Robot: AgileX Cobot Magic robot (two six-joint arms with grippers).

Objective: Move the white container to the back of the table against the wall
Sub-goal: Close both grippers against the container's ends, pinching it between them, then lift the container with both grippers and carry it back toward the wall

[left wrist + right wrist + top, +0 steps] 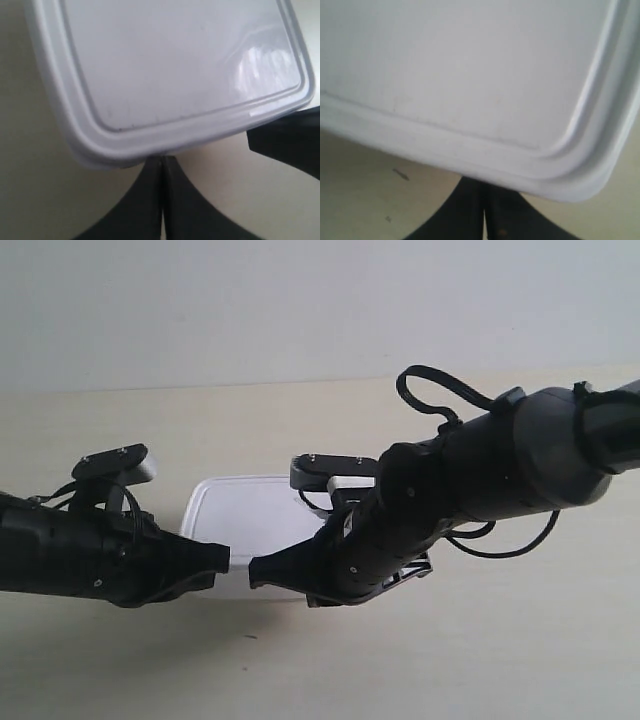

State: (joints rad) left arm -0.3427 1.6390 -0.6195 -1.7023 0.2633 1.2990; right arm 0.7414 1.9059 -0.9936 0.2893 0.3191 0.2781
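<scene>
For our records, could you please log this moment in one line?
left end effector: shut, at rim of white rectangular plastic container | right end effector: shut, same rim | container: short of plain pale wall

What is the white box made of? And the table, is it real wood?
The white container looks like plastic: smooth, slightly glossy, with a bright glare on its lid and a molded rounded rim. The table is pale beige and matte with tiny dark specks; wood or laminate, I cannot tell.
</scene>
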